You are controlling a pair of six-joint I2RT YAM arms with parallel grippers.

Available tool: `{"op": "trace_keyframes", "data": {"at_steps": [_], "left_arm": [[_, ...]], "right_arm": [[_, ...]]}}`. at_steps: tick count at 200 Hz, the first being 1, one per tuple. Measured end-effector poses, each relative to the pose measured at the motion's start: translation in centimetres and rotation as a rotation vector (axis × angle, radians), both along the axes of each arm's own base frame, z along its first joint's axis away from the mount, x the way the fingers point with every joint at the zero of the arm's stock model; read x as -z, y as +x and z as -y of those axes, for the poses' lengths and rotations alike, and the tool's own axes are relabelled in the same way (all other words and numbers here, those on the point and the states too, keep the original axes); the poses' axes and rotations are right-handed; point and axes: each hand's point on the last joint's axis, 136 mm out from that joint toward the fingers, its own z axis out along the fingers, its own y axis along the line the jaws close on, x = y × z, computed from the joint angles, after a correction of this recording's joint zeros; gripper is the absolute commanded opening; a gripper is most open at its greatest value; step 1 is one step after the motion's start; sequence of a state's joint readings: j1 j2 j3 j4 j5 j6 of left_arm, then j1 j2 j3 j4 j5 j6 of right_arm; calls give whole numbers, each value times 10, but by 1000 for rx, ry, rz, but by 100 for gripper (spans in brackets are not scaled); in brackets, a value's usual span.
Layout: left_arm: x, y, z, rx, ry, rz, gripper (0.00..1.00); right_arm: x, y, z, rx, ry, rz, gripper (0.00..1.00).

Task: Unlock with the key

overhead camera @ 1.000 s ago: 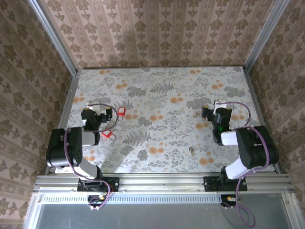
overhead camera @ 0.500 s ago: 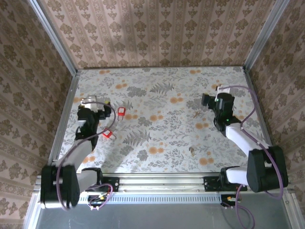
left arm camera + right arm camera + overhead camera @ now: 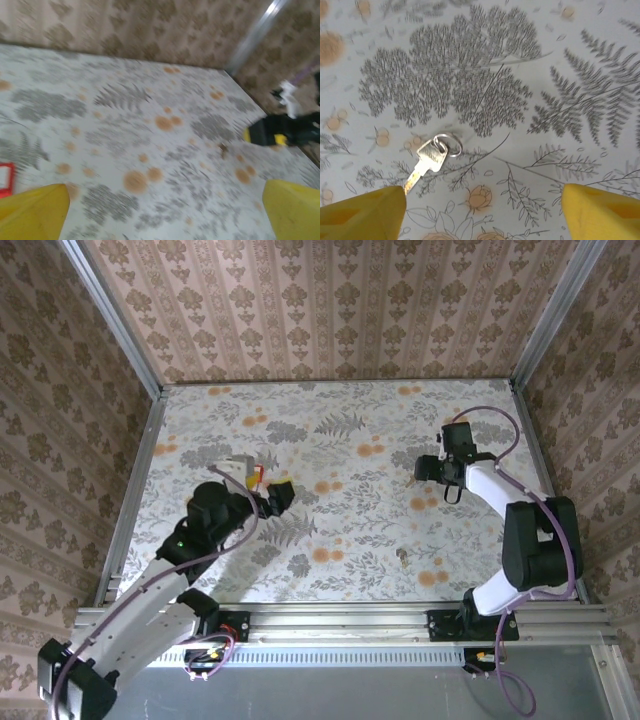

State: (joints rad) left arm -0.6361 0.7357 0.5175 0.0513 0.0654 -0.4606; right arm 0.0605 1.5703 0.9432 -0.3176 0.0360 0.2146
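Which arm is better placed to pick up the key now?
Right. The key lies on the table just ahead of the open right gripper; the left gripper is far across the table.

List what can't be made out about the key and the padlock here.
- Key tip: right wrist view, reaches a yellow finger of the right gripper; touching or not, unclear.
- Red padlock: cut off by the left edge of the blurred left wrist view; keyhole unseen.
- Top view: the left gripper covers most of that padlock; the key is too small to read.
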Motion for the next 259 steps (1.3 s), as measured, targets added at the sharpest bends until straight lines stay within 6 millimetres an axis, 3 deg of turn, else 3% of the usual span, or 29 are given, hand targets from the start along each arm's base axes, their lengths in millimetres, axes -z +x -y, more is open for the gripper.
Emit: {"op": "trace_keyframes", "data": {"at_steps": [20,48,152,259], "left_arm": [[6,-15,15,50,14,-32,100],[15,-25,22,66,30,-67,100],[23,-24,16,21,45,-103,100],[25,-23,14,4,42,-113,100]], "right_arm": [[10,0,-4,-12,19,-37,65],[20,6,-9,-20,44,-76,60],[33,26,-15,-28,61,-149,51],[46,29,-21,-47,85,-233,29]]}}
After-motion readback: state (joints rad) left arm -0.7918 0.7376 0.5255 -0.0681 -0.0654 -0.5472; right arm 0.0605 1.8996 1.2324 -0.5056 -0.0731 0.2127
